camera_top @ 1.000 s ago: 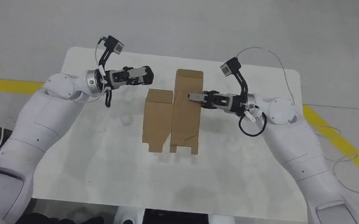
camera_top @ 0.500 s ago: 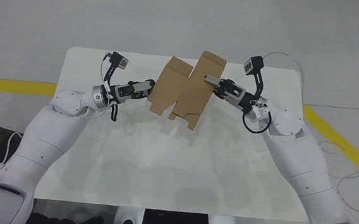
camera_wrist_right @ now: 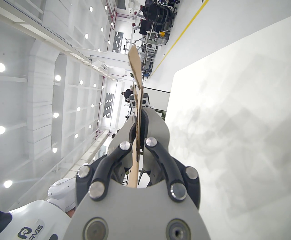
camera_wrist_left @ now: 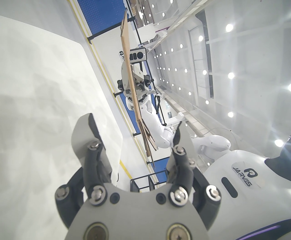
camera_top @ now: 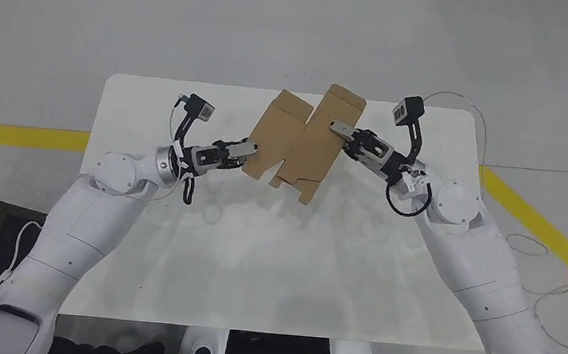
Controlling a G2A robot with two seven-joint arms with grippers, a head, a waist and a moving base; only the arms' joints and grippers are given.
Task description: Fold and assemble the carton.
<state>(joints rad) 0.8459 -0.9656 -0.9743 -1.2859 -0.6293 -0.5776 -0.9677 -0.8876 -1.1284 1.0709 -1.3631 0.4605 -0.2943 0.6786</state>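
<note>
So the right fingers (camera_wrist_right: 156,127) are clamped tight on the flattened carton (camera_top: 299,143), holding it tilted in the air over the back of the bench (camera_top: 156,267). The left fingers (camera_wrist_left: 84,129) are spread wide open, just beside the carton's other edge.

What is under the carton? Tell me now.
The carton hangs above the table, clamped in the right gripper. The wrist views show white tabletop under it. From above, the carton covers the patch straight below, so that spot cannot be checked.
</note>
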